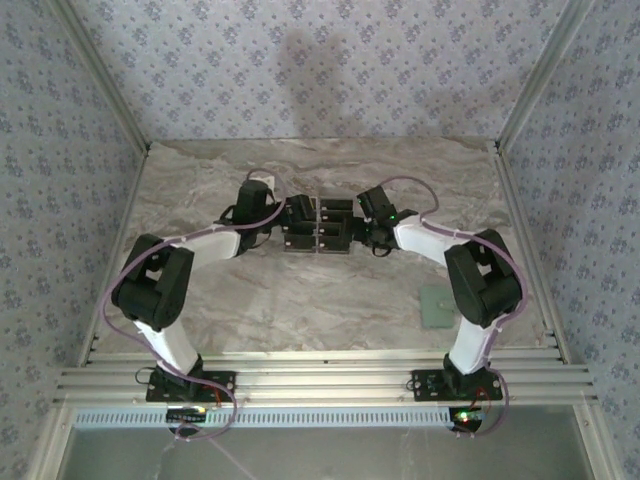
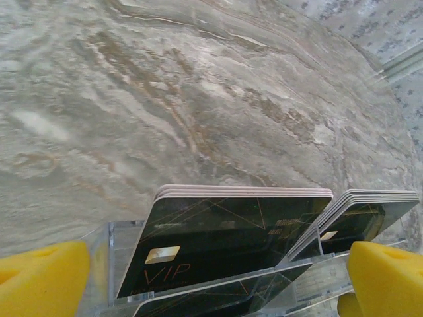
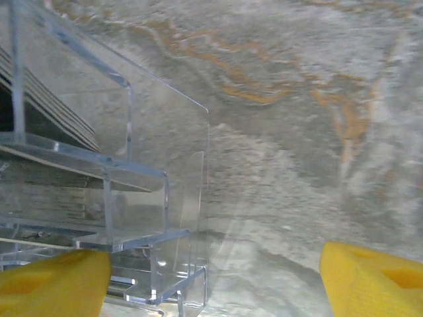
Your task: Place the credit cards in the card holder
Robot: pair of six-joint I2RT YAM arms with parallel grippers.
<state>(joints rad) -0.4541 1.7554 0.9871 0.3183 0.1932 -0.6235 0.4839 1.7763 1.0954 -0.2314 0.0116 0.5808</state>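
Black-white arms (image 1: 205, 243), yellow pincer pads (image 2: 39, 274)

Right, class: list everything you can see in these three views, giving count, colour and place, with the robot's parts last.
credit cards: several stacks, black with gold print, standing in the card stand
card stand: one, clear acrylic, tiered, mid-table between the grippers
pad: one, pale green, flat on the table beside the right arm
table: one, grey-brown marble pattern
walls: pale floral pattern, around the table
left gripper: yellow fingers, open, at the cards
right gripper: yellow fingers, open, beside the stand
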